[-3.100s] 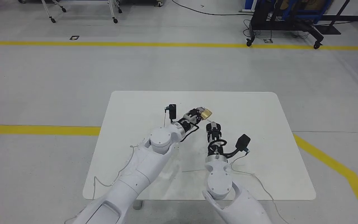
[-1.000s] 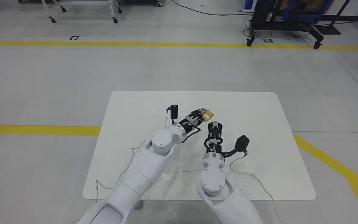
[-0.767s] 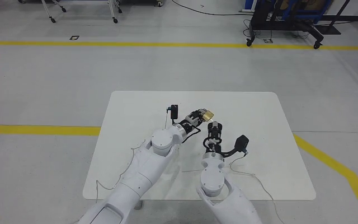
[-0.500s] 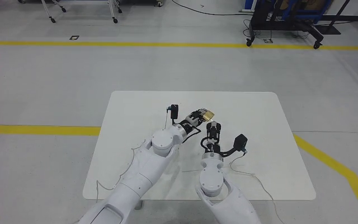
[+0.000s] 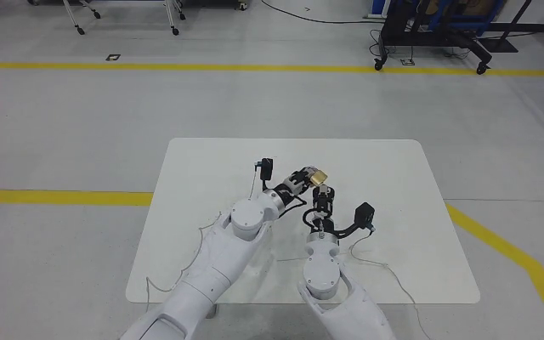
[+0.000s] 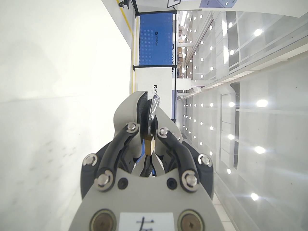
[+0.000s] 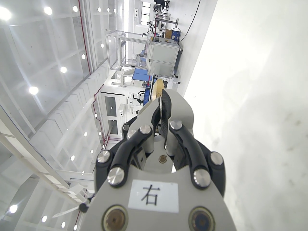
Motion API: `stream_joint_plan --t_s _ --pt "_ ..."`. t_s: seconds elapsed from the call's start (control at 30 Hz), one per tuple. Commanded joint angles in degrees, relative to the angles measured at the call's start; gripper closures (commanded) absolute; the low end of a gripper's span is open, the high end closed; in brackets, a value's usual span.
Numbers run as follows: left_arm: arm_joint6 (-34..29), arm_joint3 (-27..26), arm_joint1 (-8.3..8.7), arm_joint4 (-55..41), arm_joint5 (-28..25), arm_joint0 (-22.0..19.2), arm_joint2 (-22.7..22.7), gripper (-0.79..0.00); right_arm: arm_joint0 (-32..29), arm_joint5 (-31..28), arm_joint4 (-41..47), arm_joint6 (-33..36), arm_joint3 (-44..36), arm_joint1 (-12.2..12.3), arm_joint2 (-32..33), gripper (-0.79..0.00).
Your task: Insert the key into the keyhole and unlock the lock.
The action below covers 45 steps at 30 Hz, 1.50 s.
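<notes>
The white table (image 5: 399,221) takes up the middle of the top view. Near its centre the left gripper (image 5: 306,178) is clamped tight on the brass lock (image 5: 317,177). Just below it in the frame, the right gripper (image 5: 322,195) pinches the key (image 7: 159,112), which points at the lock. The key's tip may be touching the lock, but I cannot tell.

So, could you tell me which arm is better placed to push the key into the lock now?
The right, most likely. The right claw is shut on the key, with the brass lock close ahead of its tips. The left claw is shut on that lock and best just steadies it.
</notes>
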Motion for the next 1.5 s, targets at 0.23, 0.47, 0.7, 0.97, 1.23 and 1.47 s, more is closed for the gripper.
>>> stream_joint_plan --t_s 0.23,0.47,0.7,0.97,1.23,1.47 --pt "-0.44 0.34 -0.07 -1.02 0.76 -0.17 -0.92 0.0 -1.5 -0.23 -0.47 1.35 -1.6 -0.29 1.12 -0.348" --pt "-1.32 0.52 -0.01 -2.18 0.66 -0.1 -1.95 0.0 -4.1 0.33 -0.16 5.76 -5.11 0.03 3.4 -0.557" --pt "-3.24 1.17 0.27 -3.86 0.75 -0.28 -3.63 0.0 -6.46 0.67 0.15 9.68 -8.29 0.4 5.92 -0.483" --pt "-2.94 0.9 0.62 -3.43 0.85 -0.21 -5.01 0.0 -7.04 3.47 1.97 17.46 -10.13 0.77 8.23 -0.388" --pt "-3.37 0.25 1.05 -1.87 1.13 0.17 -5.78 0.0 -7.53 6.82 0.68 32.86 -12.56 2.33 13.31 -0.385" --pt "-7.88 -0.12 1.66 -0.24 1.88 0.36 -6.05 0.0 -7.73 5.92 -2.21 41.5 -13.1 3.38 15.49 -0.385"
